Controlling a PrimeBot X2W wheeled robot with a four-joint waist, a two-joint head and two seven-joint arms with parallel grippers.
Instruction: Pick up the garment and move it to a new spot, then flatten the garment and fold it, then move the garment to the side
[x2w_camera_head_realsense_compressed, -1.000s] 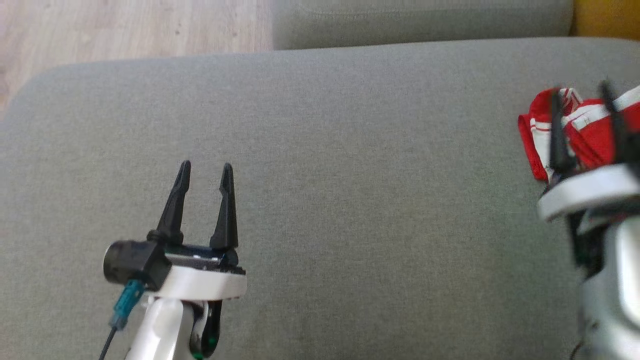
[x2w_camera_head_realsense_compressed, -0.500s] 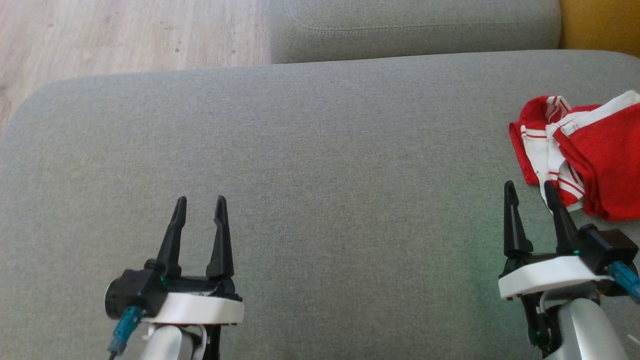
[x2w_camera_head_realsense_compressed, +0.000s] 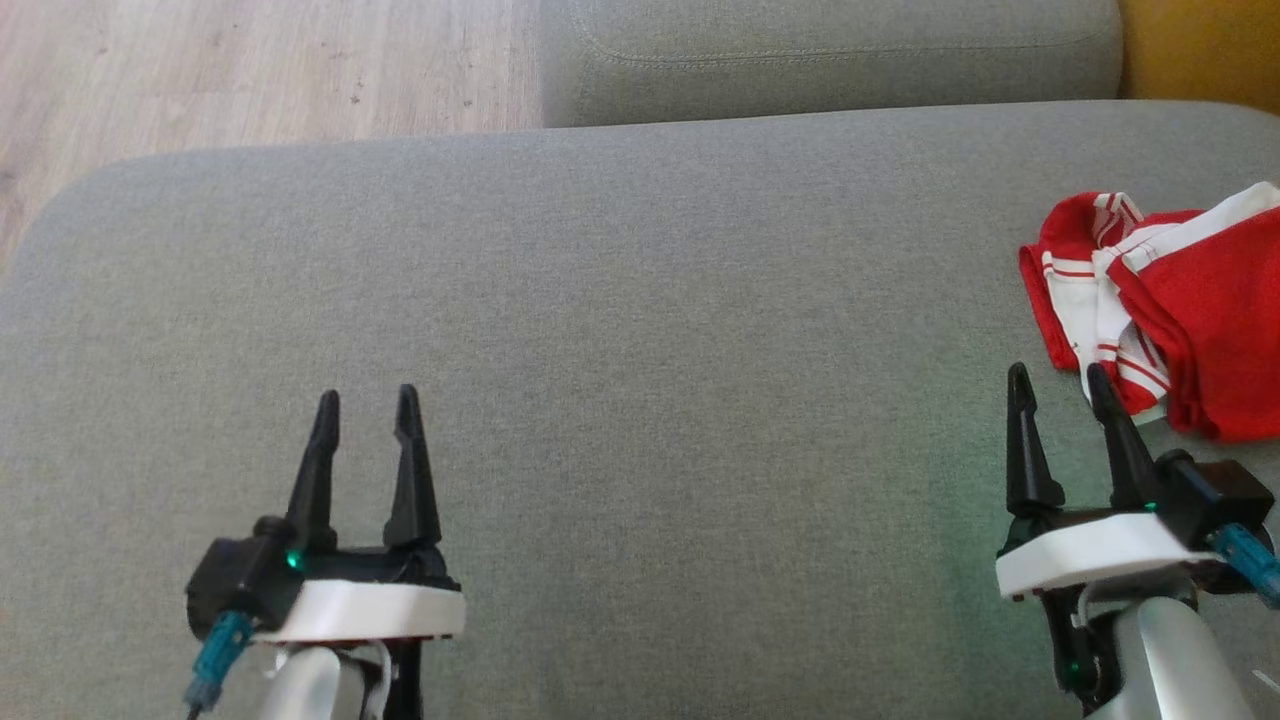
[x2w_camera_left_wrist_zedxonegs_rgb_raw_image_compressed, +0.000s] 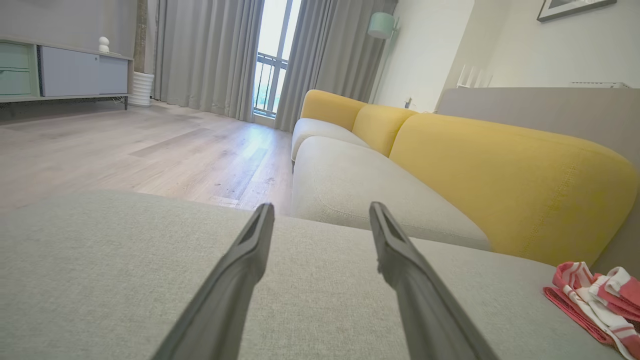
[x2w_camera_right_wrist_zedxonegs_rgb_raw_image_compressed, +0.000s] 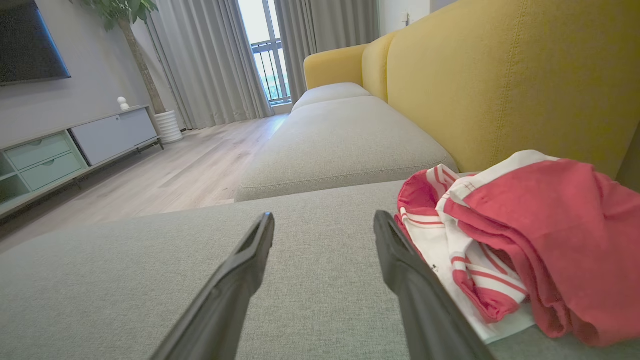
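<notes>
The garment (x2w_camera_head_realsense_compressed: 1180, 310), a red piece with white striped trim, lies loosely folded in a layered bundle on the grey sofa seat (x2w_camera_head_realsense_compressed: 640, 330), just ahead of the right hand (x2w_camera_head_realsense_compressed: 1057, 369) and off to its outer side. That hand is released: its two dark fingers stand apart with nothing between them, pointing forward low over the seat. In the right wrist view the outer finger (x2w_camera_right_wrist_zedxonegs_rgb_raw_image_compressed: 407, 285) crosses the white edge of the garment. It seems to be just beside the cloth or brushing it; I cannot tell which from these angles. The inner finger is over bare seat.

The left hand (x2w_camera_head_realsense_compressed: 366, 393) is well apart from the garment, far across the seat on the right hand's inner side. It too is released, fingers spread and empty, aimed forward over bare upholstery. In the left wrist view the garment shows small, far off to this hand's right, near the foot of the yellow backrest (x2w_camera_left_wrist_zedxonegs_rgb_raw_image_compressed: 500, 185).

Ahead of both hands the seat ends in a rounded edge. Beyond it lies a second grey cushion (x2w_camera_head_realsense_compressed: 830, 50), and ahead of the left hand, pale wooden floor (x2w_camera_head_realsense_compressed: 250, 70). Farther on stand grey curtains (x2w_camera_left_wrist_zedxonegs_rgb_raw_image_compressed: 210, 55) and a low cabinet (x2w_camera_right_wrist_zedxonegs_rgb_raw_image_compressed: 75, 145).
</notes>
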